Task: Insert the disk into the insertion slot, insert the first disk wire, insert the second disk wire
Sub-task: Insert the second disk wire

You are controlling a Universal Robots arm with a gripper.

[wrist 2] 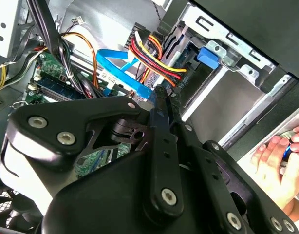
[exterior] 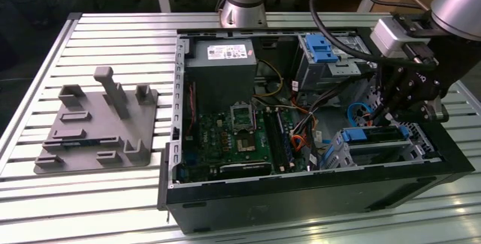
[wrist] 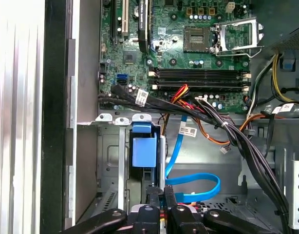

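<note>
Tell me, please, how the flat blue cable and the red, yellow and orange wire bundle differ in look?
The flat blue cable is one thin ribbon, single-coloured, curling into a loose loop on the case floor. The wire bundle is several separate round wires in red, yellow and orange, running together in a curve. Both lie inside the open computer case.

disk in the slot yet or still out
In. The disk, in its blue carrier, sits inside the slot in the exterior view, with the pincer just above it.
</note>
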